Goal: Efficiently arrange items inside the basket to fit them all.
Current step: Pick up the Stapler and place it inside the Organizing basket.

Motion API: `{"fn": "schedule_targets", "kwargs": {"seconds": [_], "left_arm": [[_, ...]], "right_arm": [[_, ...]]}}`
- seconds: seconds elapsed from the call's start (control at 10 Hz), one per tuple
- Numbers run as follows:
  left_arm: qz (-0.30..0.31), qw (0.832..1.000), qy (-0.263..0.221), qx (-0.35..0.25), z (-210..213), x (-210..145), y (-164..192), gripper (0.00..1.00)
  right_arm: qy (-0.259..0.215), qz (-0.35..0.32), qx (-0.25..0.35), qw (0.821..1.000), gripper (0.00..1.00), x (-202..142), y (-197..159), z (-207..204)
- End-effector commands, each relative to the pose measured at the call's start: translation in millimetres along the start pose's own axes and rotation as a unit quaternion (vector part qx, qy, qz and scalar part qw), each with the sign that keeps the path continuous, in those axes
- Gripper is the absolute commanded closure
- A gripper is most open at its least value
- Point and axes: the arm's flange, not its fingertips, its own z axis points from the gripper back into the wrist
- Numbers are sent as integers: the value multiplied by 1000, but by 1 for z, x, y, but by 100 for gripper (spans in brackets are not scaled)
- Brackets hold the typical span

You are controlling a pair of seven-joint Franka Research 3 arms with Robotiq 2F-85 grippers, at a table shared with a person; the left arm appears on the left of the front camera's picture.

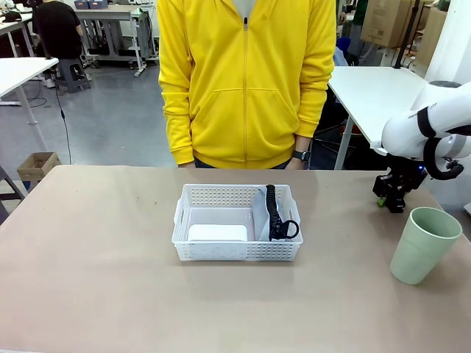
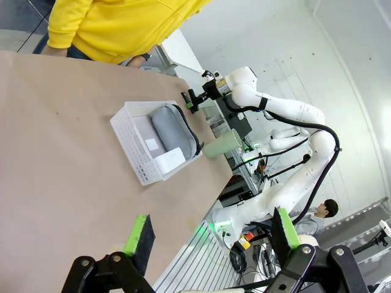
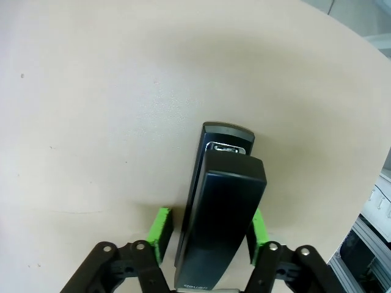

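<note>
The black stapler (image 3: pixel 223 213) lies flat on the tan table, and my right gripper (image 3: pixel 209 235) is closing on it, a green pad beside each long side. In the front view that gripper (image 1: pixel 390 198) is down at the table's far right, just behind the pale green cup (image 1: pixel 425 244), which stands upright. The white lattice basket (image 1: pixel 235 190) sits mid-table. Inside it, the grey pouch (image 1: pixel 263 220) with its black strap stands on edge at the right, and the small white box (image 1: pixel 217 233) lies at the front left. My left gripper (image 2: pixel 211 235) hangs open and empty, high above the table.
A person in a yellow hoodie (image 1: pixel 246 81) stands at the far edge, right behind the basket. Bare tabletop (image 1: pixel 88 257) stretches left and in front of the basket. A white table (image 1: pixel 368 92) stands beyond the far right corner.
</note>
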Motion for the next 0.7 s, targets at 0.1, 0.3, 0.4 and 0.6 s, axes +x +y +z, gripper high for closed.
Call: {"fn": "schedule_targets", "kwargs": {"seconds": [0.1,0.3,0.4,0.6], "left_arm": [[0,1000,-9,-9,-1,1,-5,0],[0,1000,-9,-9,-1,1,-5,0],[0,1000,-9,-9,-1,1,-5,0],[0,1000,-9,-9,-1,1,-5,0]], "right_arm": [[11,6,-6,1000,100,3,-1,-1],[12,7,-4,1000,100,3,-2,-1],[13,7,-5,1000,100,3,-1,-1],[14,8,-6,1000,100,4,0,-1]]}}
